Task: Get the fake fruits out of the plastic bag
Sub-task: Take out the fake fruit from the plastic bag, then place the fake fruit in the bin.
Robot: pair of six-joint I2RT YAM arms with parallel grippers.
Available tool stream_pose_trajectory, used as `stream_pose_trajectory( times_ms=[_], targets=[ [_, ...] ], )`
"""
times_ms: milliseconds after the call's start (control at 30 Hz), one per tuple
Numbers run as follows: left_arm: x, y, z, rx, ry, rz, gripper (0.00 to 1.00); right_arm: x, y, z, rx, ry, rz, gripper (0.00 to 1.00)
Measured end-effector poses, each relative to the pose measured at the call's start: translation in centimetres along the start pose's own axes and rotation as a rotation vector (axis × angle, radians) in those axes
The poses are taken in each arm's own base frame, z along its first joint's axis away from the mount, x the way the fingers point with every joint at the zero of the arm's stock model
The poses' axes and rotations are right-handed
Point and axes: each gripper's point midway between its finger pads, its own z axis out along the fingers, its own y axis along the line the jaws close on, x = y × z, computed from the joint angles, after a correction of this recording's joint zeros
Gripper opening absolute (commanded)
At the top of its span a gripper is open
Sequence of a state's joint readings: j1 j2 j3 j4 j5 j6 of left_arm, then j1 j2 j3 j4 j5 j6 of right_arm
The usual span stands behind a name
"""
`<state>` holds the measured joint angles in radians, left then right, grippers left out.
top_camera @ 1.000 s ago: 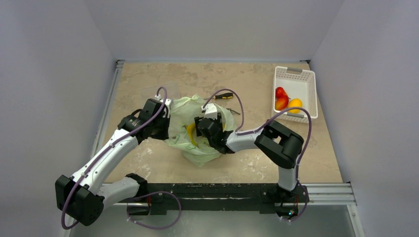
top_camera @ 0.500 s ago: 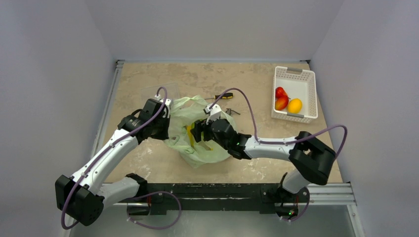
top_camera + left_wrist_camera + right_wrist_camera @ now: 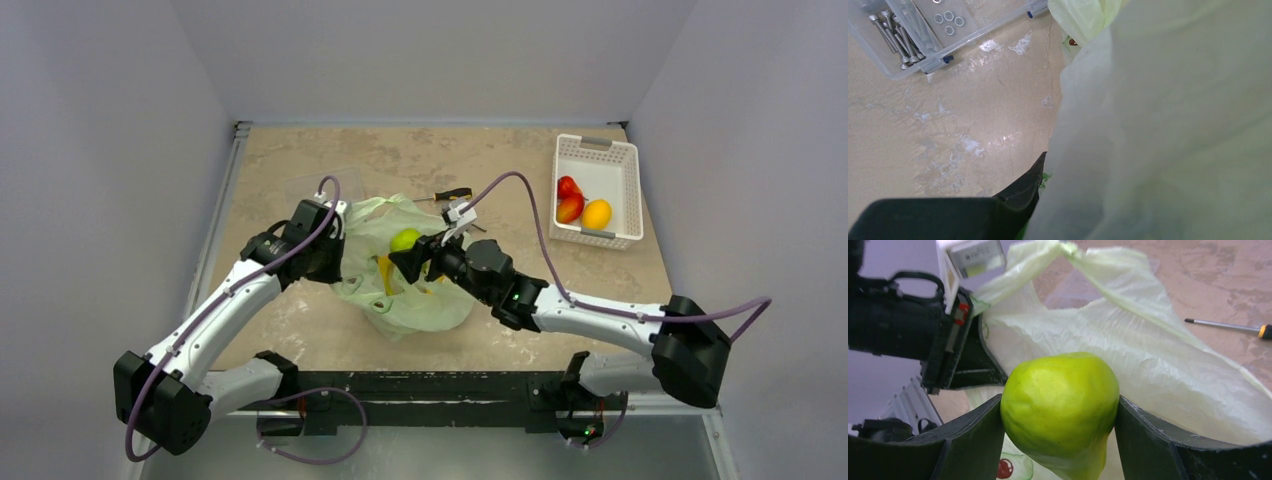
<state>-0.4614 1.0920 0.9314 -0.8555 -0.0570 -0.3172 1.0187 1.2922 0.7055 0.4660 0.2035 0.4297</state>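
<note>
The pale yellow-green plastic bag lies crumpled at the table's middle. My right gripper is shut on the green pear and holds it above the bag's mouth. In the right wrist view the pear sits squarely between both fingers. A yellow banana shows through the bag. My left gripper holds the bag's left edge up. In the left wrist view only one dark finger shows, and the bag covers the other.
A white slotted basket at the back right holds two red fruits and an orange-yellow one. A screwdriver lies behind the bag. A clear box of bolts sits to the bag's left.
My right gripper has risen out of the bag with the green pear in it, and its elbow has swung out to the right. The left arm has not moved.
</note>
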Motion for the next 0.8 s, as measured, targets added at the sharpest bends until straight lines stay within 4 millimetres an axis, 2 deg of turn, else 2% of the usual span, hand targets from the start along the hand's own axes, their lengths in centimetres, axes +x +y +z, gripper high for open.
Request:
stream_pose_trajectory(
  times_ms=[133,333,433,567,633,700,800],
  targets=[
    [0.0,0.0,0.0,-0.001,0.002,0.0,0.0,-2.9,-1.1,-0.7,0.027,-0.067,0.057,0.0],
    [0.2,0.0,0.4,-0.006,0.02,0.001,0.0,-6.5,-5.8,-1.1,0.124,-0.147,0.142,0.0],
    [0.3,0.1,0.5,-0.007,0.026,0.002,0.0,-7.6,-6.4,-1.6,0.158,-0.166,0.141,0.0],
    [0.3,0.1,0.5,-0.007,0.027,0.002,0.0,-10.1,-8.1,-3.1,0.244,-0.224,0.152,0.0],
    [0.3,0.1,0.5,-0.007,0.027,0.002,0.0,-11.9,-10.6,-4.3,0.322,-0.277,0.166,0.0],
    [0.3,0.0,0.5,-0.007,0.027,0.002,0.0,-13.5,-14.3,-5.7,0.442,-0.337,0.182,0.0],
    [0.3,0.0,0.5,-0.007,0.027,0.002,0.0,-14.5,-19.1,-7.2,0.619,-0.377,0.191,0.0]
  ],
)
